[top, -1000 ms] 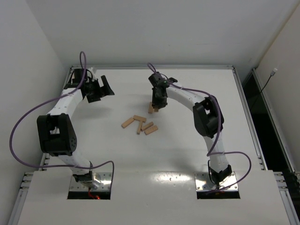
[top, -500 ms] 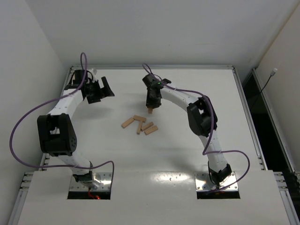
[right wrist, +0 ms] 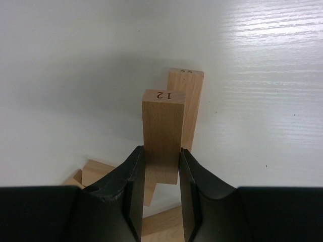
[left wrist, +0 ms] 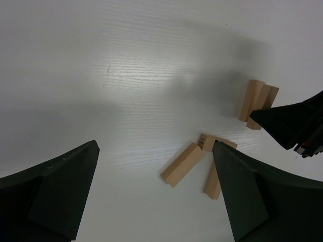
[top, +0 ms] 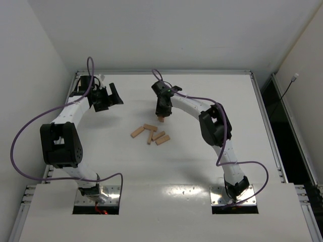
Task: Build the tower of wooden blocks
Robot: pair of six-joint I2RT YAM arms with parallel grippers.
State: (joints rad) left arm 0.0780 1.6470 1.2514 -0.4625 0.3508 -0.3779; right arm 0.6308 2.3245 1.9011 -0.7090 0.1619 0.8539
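Gripping a wood block (right wrist: 162,123) stamped 12 between its closed fingers, the right hand (right wrist: 161,169) hangs over the white surface (top: 212,91) just above the centre of the overhead frame, with a second block (right wrist: 187,98) lying just behind. Five loose wood blocks (top: 150,136) lie scattered just below it. At upper left, the left hand (top: 108,99) hovers with fingers spread wide, holding nothing.
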